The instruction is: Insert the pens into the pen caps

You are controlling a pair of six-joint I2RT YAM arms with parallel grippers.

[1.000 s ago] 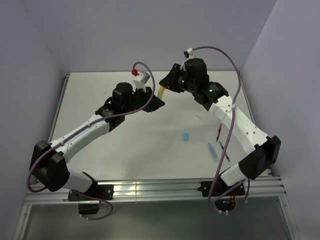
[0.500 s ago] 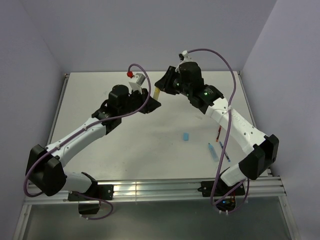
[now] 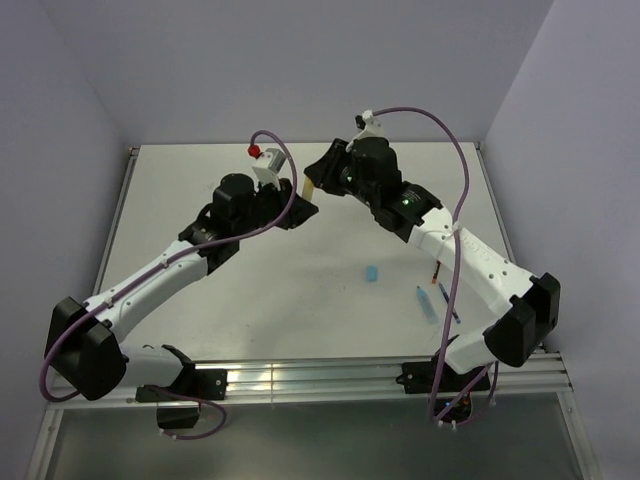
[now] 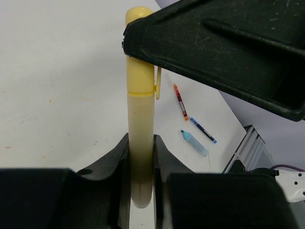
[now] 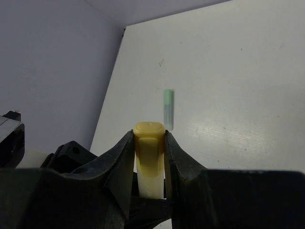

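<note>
Left gripper [image 4: 141, 145] tight around the yellow marker [image 4: 141, 112]; right gripper [image 5: 148, 139] tight around its yellow cap [image 5: 148, 128]

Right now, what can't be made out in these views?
Top external: yellow marker nearly hidden between left gripper and right gripper; seating of yellow cap unreadable there.
Right wrist: green marker blurred; capped or not unclear.
Top external: red pen, dark blue pen too small for tips.
</note>
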